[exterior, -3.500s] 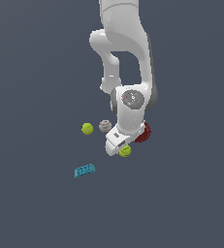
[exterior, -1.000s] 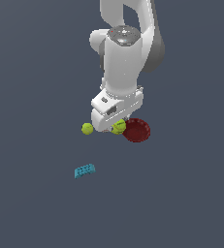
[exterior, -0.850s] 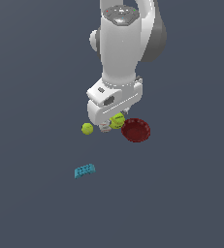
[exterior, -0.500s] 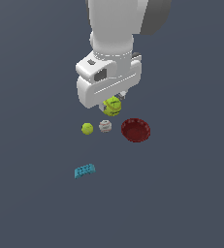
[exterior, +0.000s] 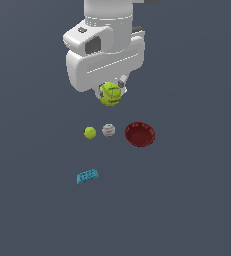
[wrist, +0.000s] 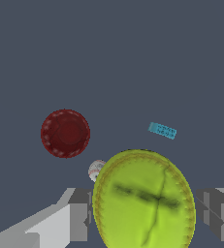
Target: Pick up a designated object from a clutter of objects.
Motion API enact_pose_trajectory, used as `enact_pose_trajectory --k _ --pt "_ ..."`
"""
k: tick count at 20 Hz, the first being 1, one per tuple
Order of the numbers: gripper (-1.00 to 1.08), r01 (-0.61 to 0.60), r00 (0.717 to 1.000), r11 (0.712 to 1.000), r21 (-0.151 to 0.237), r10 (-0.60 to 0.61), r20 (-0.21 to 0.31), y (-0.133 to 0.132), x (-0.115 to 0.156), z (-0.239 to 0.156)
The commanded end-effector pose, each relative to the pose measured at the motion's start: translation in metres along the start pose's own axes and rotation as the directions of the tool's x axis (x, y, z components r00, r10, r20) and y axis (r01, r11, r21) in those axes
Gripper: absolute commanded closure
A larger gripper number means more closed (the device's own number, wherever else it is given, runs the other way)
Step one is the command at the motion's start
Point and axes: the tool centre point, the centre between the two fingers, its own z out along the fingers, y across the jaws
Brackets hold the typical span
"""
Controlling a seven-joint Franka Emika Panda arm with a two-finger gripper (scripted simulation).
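Observation:
My gripper point(exterior: 110, 95) is shut on the yellow-green ball point(exterior: 110, 94) with dark seam lines and holds it high above the floor. In the wrist view the seamed ball point(wrist: 143, 201) fills the space between my two grey fingers point(wrist: 79, 214). Below lie the plain yellow-green ball point(exterior: 90, 132), the whitish-grey ball point(exterior: 108, 130), the dark red fluted bowl point(exterior: 139, 134) and the teal studded block point(exterior: 87, 176). In the wrist view the bowl point(wrist: 65, 133), the block point(wrist: 162, 130) and part of the whitish-grey ball point(wrist: 96, 169) show; the plain ball is hidden.
The floor is a flat dark grey-blue surface with no edges in view. The white arm body point(exterior: 104, 55) hangs over the far side of the objects.
The gripper has risen with the seamed ball, from among the clutter on the floor to well above it. The other ball, bowl and block have stayed in place.

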Motion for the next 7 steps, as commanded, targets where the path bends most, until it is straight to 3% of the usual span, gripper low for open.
enact_pose_trajectory --k 1,7 --pt "1.08 0.000 1.000 1.000 0.000 0.000 0.000 0.0014 -0.0011 -0.0083" --pt "1.08 0.000 1.000 1.000 0.000 0.000 0.001 0.0030 -0.0008 -0.0120"
